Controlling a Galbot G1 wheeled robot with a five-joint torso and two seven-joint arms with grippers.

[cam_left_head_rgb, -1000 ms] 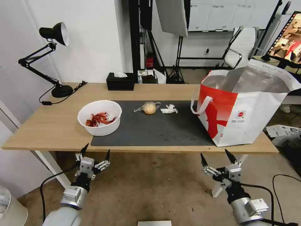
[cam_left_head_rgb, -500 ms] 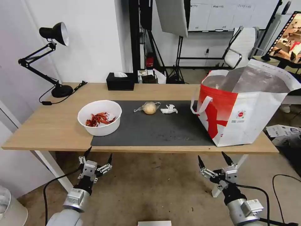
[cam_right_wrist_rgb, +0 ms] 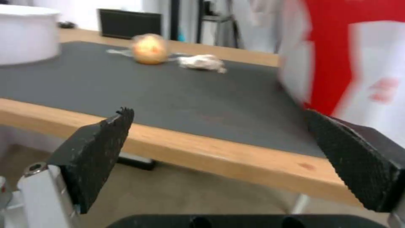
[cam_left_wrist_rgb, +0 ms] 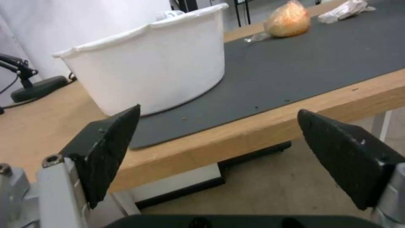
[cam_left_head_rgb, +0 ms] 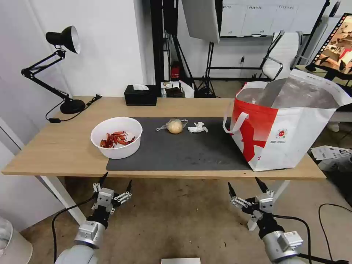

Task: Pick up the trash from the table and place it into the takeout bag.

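The surface [cam_left_head_rgb: 66, 146] is a long light-wood top carrying a dark grey rectangular mat [cam_left_head_rgb: 183, 150].

Trash items:
- White bowl [cam_left_head_rgb: 116, 138]: round, with straight white walls, holding red crayfish shells [cam_left_head_rgb: 115, 139]. It stands at the robot's left end of the mat, partly overhanging the mat edge onto bare wood.
- Small clear bag [cam_left_head_rgb: 175, 126]: crinkled transparent film around a rounded yellowish lump. It lies near the far edge of the mat, about mid-length.
- Crumpled white tissue [cam_left_head_rgb: 197, 127]: lies just beside the clear bag, on the side toward the takeout bag, not touching it.

Takeout bag [cam_left_head_rgb: 289, 124]: large, white fabric with a red panel and red graphic, silver foil lining, and a white strap handle hanging on its near side. It stands upright with its mouth open at the robot's right end of the surface.

Left hand [cam_left_head_rgb: 113, 183]: below the front edge of the surface, in line with the bowl, fingers spread apart, holding nothing.

Right hand [cam_left_head_rgb: 245, 187]: below the front edge, near the takeout bag's near corner, fingers spread apart, holding nothing.
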